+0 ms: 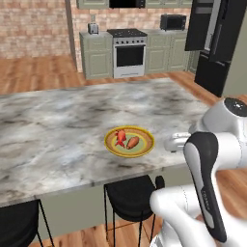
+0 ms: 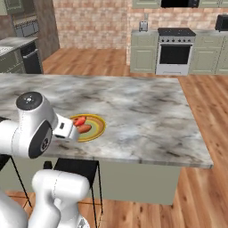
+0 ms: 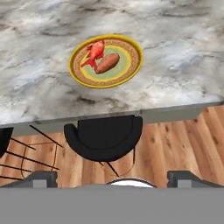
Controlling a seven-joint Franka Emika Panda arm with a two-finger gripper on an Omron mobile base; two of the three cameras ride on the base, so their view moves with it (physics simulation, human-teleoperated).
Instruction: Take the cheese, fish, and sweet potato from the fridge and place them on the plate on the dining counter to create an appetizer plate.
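1. Black stool (image 3: 104, 135) sits nearest in the hand view, tucked under the edge of the dining counter (image 1: 53, 130), above wood flooring.
2. Dining counter: grey-white veined marble top, grey-green base. Near its front edge lies the plate (image 3: 131, 70), yellow rim and olive centre.
3. On the plate: the fish (image 3: 94, 52), bright red-orange, and the sweet potato (image 3: 107, 63), orange-brown, side by side and touching or nearly so.
4. Room behind: brick wall, green cabinets, a stove (image 1: 128, 52) with a dark oven door, a microwave (image 1: 172, 21). The fridge (image 1: 214, 43) stands at far right in the left base view, black doors swung open.
5. Hard to make out: fridge shelves and contents cannot be read from here. In the right base view the arm covers the left side of the plate.
6. Gripper (image 3: 112, 177): fingertips (image 3: 41, 178) spread wide at the lower edge of the hand view, nothing between them, touching nothing; it hangs off the counter's front edge, above the stool.
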